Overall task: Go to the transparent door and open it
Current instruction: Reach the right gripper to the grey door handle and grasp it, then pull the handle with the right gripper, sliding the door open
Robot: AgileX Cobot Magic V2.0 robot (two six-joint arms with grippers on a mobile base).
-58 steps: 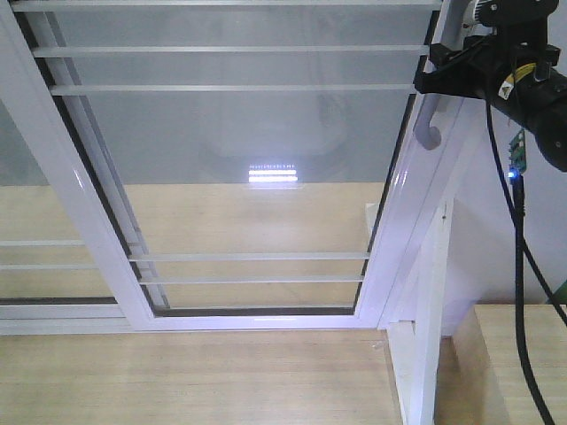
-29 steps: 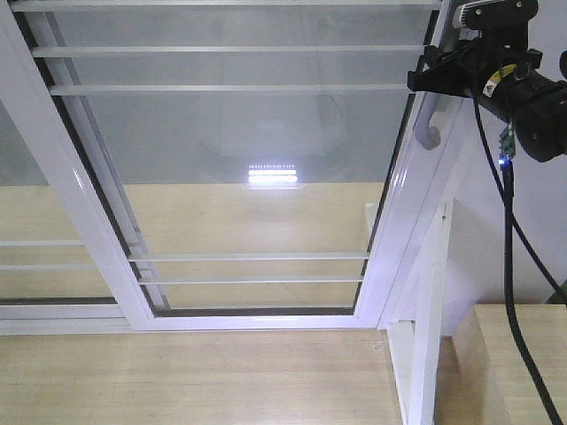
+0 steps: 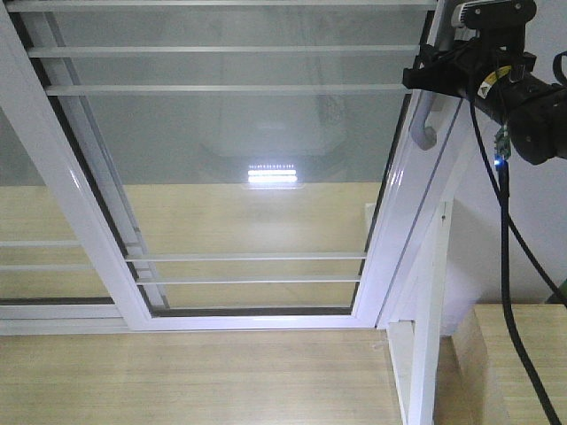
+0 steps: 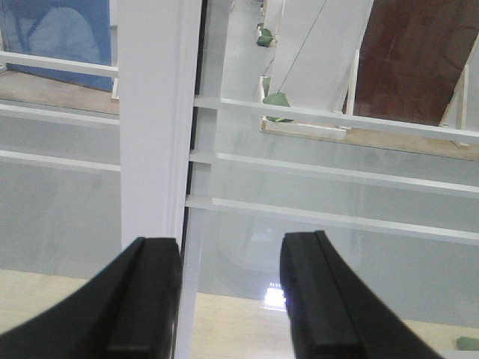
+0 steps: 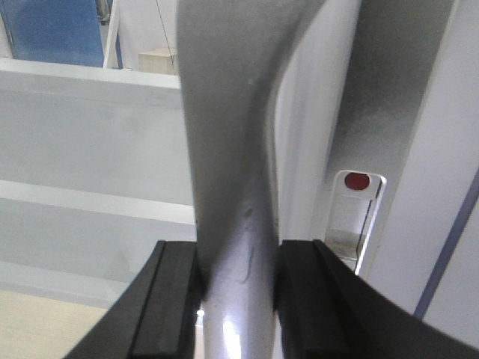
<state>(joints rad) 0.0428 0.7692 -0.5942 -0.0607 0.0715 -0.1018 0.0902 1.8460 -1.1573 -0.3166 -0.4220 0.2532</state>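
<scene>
Transparent door (image 3: 248, 159) is filling most of the front view, its white-framed glass crossed by thin white bars, with the curved silver-grey handle (image 3: 426, 119) sitting on its right-hand stile next to the white jamb (image 3: 434, 292). The handle's long axis is running up and down along that stile, and the right gripper (image 3: 436, 74) is meeting it squarely across that axis. In the right wrist view both black pads are pressing against opposite sides of the bar, so this pincer is clamping the handle and not merely flanking it. The right arm is reaching in from the upper right of the front view, its wrist turned toward the door, with a black cable (image 3: 507, 266) hanging below it. The left gripper (image 4: 228, 299) is standing wide with nothing between its fingers, looking up past a white frame stile (image 4: 150, 112), and is taking no part in the grip. Since the handle is lying directly inside the right pincer, the coming move is probably calling for a sideways pull away from the jamb, across the handle's length. A small latch window with a red dot (image 5: 357, 181) is showing beside the bar; whether it means locked, I cannot tell.
</scene>
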